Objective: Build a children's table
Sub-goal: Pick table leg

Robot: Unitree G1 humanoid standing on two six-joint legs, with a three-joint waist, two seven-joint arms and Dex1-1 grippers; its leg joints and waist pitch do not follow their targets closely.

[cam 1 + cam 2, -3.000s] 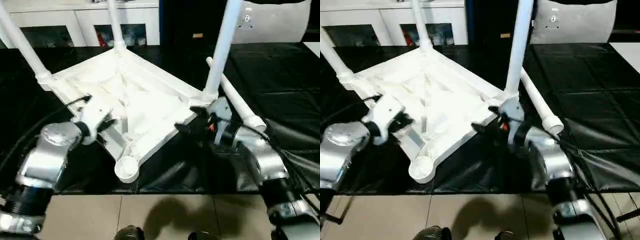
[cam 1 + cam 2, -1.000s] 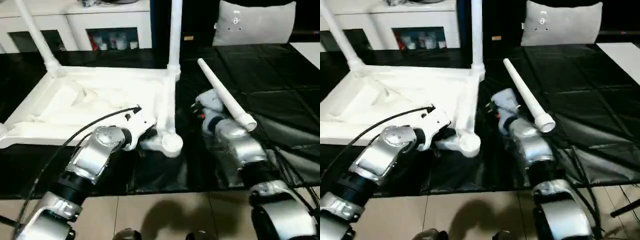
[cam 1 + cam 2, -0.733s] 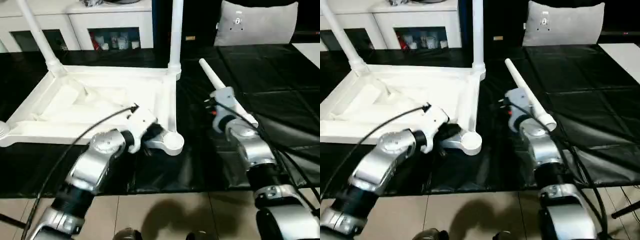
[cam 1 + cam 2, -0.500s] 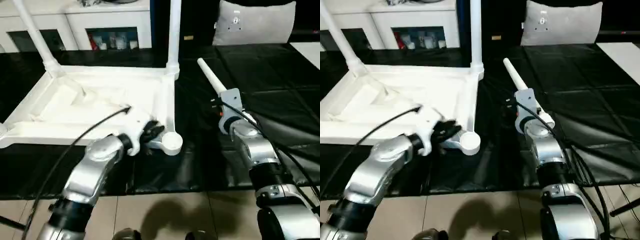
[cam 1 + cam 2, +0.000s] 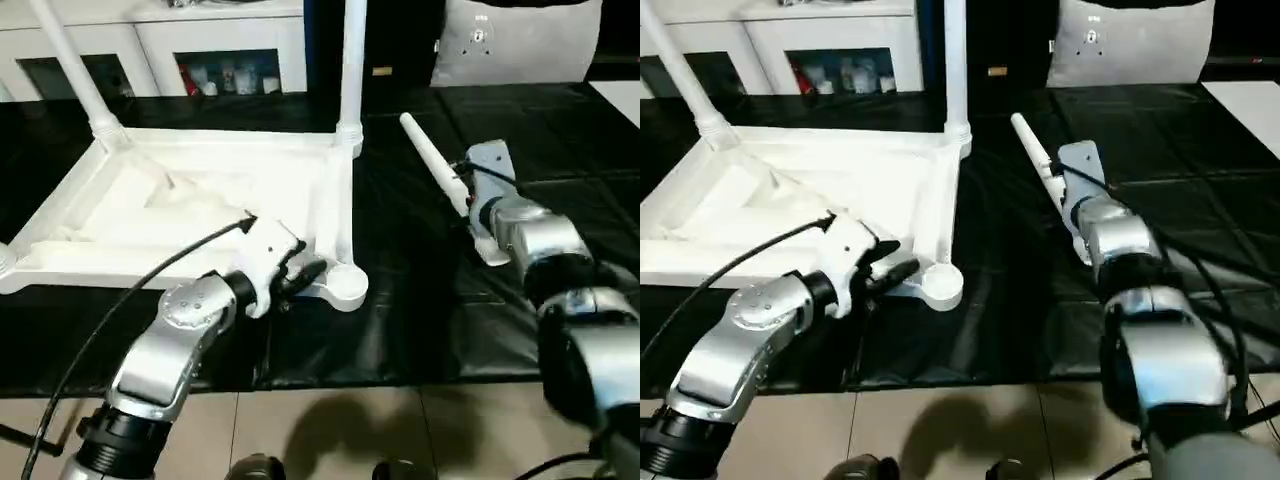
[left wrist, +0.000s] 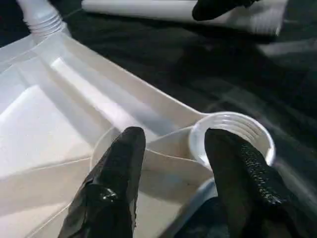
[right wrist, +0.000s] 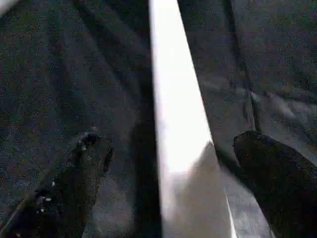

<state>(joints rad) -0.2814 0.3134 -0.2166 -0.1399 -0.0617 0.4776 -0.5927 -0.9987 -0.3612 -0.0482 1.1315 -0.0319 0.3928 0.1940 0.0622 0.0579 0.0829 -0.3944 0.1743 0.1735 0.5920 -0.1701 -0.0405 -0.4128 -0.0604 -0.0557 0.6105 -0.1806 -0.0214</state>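
Left claw [image 6: 171, 173] partly open beside the children's table [image 5: 200, 200] empty corner socket [image 6: 232, 141] (table upside down); right claw [image 7: 171, 188] spread wide, straddling loose leg [image 7: 173, 99].

Black sheet-covered work surface [image 5: 560, 130]: bears upturned white children's table [image 5: 200, 200] and one loose white leg [image 5: 432, 165].

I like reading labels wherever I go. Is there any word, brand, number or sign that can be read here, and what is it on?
None can be read.
A small pale mark on the grey panel at the back: too blurred to read.
A small tan tag on the dark surface beside it: too small to read.
The upturned children's table and the loose leg on the black sheet show no lettering.
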